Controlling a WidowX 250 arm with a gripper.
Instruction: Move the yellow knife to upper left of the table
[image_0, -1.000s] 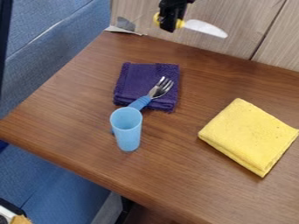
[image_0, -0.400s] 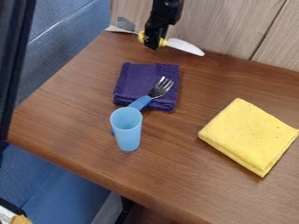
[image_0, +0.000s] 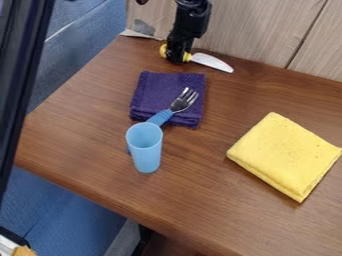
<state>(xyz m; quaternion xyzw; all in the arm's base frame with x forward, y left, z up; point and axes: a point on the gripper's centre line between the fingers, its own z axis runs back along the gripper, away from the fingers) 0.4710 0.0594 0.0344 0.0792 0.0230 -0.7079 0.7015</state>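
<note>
1. Near the far edge of the tabletop, left of that edge's middle: knife. Yellow handle in the gripper, pale blade pointing right and slightly toward the near side. Cannot tell whether the knife touches the wood.
2. Gripper: clamped on the handle, hanging down by the far edge, a little right of the upper left corner. Yellow shows on both sides of it.
3. Purple cloth: folded, nearest obstacle, just on the near side of the gripper. Apart from the knife.
4. Fork: lies slantwise over the cloth's near right part, tines toward the far edge, blue handle running down left behind the cup.
5. Cup: light blue, upright, left of the tabletop's middle. Hides part of the fork's handle; contact between the two cannot be told.
6. Yellow cloth: folded, by the right edge, well apart from the knife.
7. Wall: pale panels, rising behind the far edge, close behind the gripper.
8. Seat: blue, beyond the left edge.
9. Bar: dark, slanting down the view's left side, cutting off sight of the tabletop's left corner.
</note>
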